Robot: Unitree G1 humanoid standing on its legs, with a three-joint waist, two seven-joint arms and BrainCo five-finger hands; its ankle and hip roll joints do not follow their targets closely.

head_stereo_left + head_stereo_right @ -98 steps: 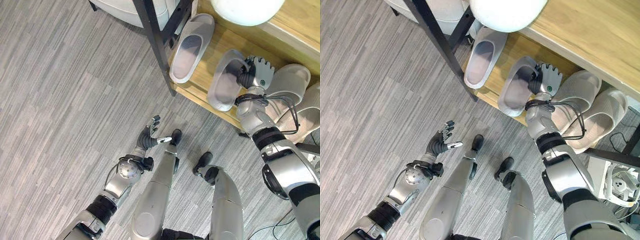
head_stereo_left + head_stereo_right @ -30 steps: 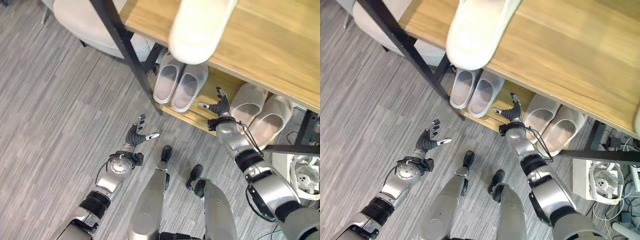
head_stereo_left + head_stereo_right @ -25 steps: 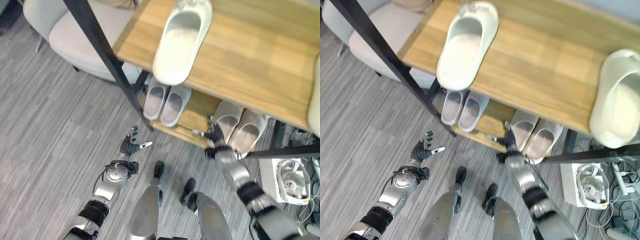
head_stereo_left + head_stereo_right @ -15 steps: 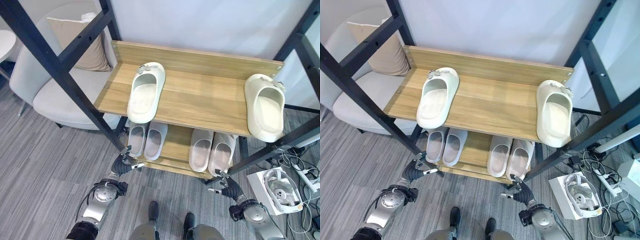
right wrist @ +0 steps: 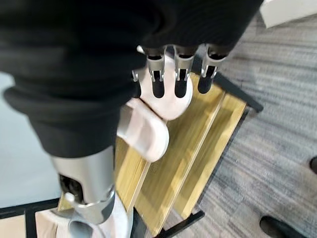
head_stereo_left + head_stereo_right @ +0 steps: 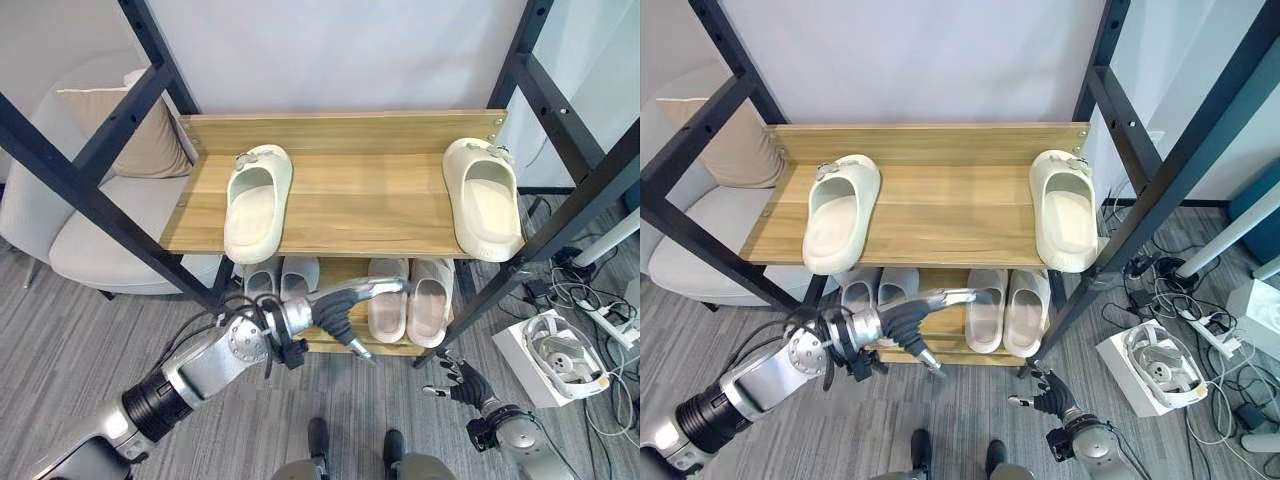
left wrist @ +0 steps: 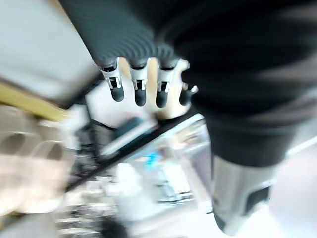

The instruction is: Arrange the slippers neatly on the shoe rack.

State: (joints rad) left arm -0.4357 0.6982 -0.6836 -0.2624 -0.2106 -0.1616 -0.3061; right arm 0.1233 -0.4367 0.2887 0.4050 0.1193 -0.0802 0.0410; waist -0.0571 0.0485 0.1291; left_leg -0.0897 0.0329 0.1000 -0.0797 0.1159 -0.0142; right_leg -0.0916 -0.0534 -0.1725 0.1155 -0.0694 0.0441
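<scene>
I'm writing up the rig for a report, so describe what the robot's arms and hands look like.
Both arms are silver-grey metal with dark bands and round joint housings. The left hand has a dark ribbed cover over its palm and thumb base, with silver fingers ending in dark tips. The right hand is built the same way, its ribbed cover and dark-tipped fingers plain in the right wrist view.

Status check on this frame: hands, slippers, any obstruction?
Left hand open, raised before the lower shelf; right hand open, low by the rack's right leg. Two cream slippers apart on top shelf; two pairs below. Nothing blocking.
</scene>
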